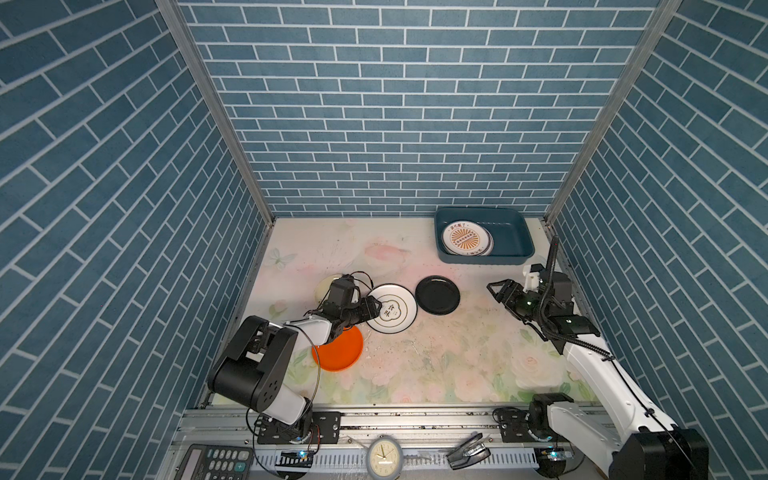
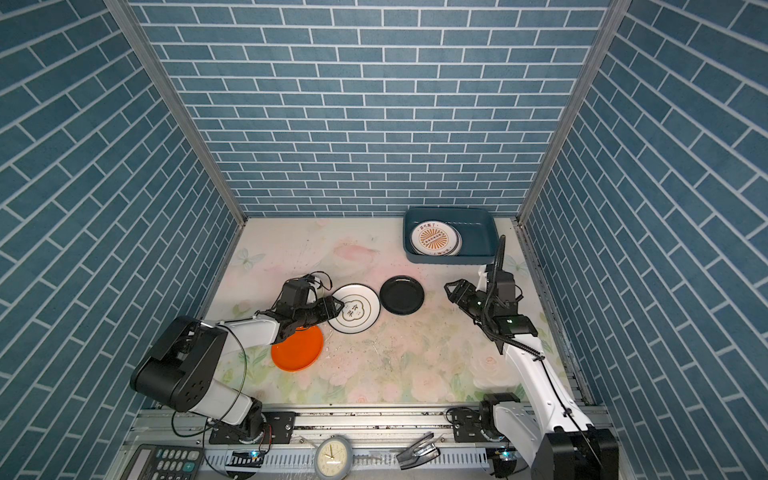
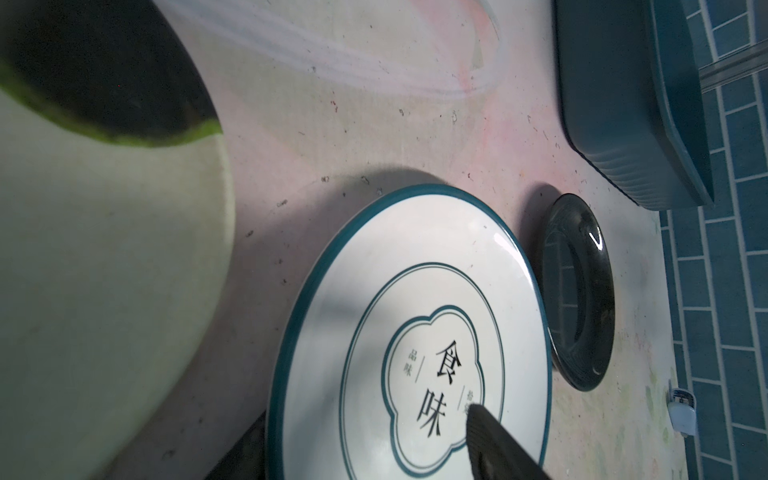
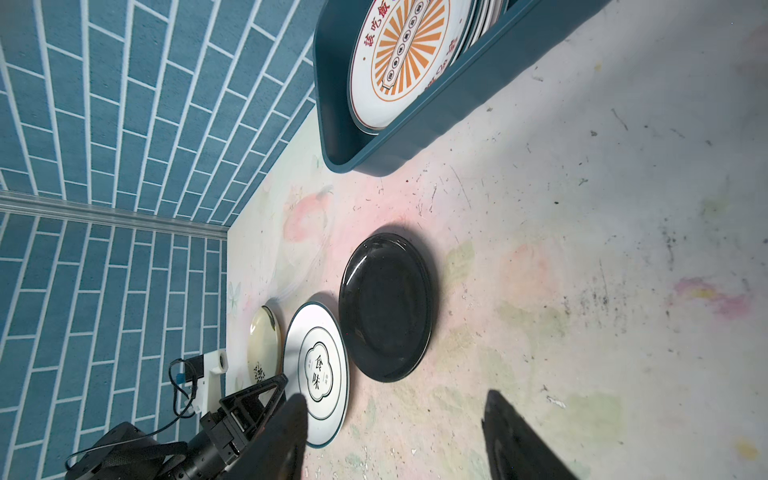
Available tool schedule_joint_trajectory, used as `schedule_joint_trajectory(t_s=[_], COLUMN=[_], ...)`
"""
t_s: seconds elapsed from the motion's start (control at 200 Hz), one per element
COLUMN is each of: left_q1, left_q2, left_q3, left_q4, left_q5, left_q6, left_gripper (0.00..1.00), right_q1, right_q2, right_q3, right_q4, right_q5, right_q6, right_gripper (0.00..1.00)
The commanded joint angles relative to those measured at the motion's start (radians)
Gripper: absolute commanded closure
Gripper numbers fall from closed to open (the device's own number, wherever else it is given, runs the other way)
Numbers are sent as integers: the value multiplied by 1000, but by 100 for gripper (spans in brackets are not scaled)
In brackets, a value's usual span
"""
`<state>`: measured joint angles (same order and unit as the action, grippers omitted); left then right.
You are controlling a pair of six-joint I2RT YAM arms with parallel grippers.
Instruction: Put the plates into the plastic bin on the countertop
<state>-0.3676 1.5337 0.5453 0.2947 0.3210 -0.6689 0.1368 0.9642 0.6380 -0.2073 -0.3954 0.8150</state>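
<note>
On the countertop [image 1: 436, 361] lie a white teal-rimmed plate [image 1: 395, 309] [image 3: 415, 291], a black plate [image 1: 437, 295] [image 4: 386, 307], an orange plate [image 1: 340, 353] and a cream plate [image 1: 324, 286] half hidden behind the left wrist. My left gripper [image 1: 374, 305] [image 3: 365, 432] stands open astride the white plate's left rim, one finger [image 3: 490, 440] over its face. The right gripper [image 1: 496, 291] [image 4: 395, 399] hangs open and empty right of the black plate. The plastic bin [image 1: 511, 232] [image 4: 457, 108] at the back right holds stacked plates [image 1: 465, 237], a sunburst one on top.
Blue brick walls close in on three sides. Along the front rail lie a calculator [image 1: 216, 461], a round clock [image 1: 384, 457] and a black stapler [image 1: 467, 451]. The left arm reaches over part of the orange plate.
</note>
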Motion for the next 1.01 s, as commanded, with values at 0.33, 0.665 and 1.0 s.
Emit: schedule_joint_trajectory(t_s=[0.33, 0.665, 1.0], left_q1=[3, 3, 3], left_q2=[0, -18, -30], left_q3=[16, 19, 21], left_q4=[-87, -108, -114], left_q5=[28, 18, 20], left_q6=[46, 61, 61], left_gripper=[37, 53, 60], right_q1=[3, 3, 3], right_q2=[-36, -40, -44], right_q3=[-21, -24, -29], right_q4=[-14, -8, 0], right_q5=[33, 42, 38], right_q6=[34, 40, 50], right_gripper=[33, 33, 33])
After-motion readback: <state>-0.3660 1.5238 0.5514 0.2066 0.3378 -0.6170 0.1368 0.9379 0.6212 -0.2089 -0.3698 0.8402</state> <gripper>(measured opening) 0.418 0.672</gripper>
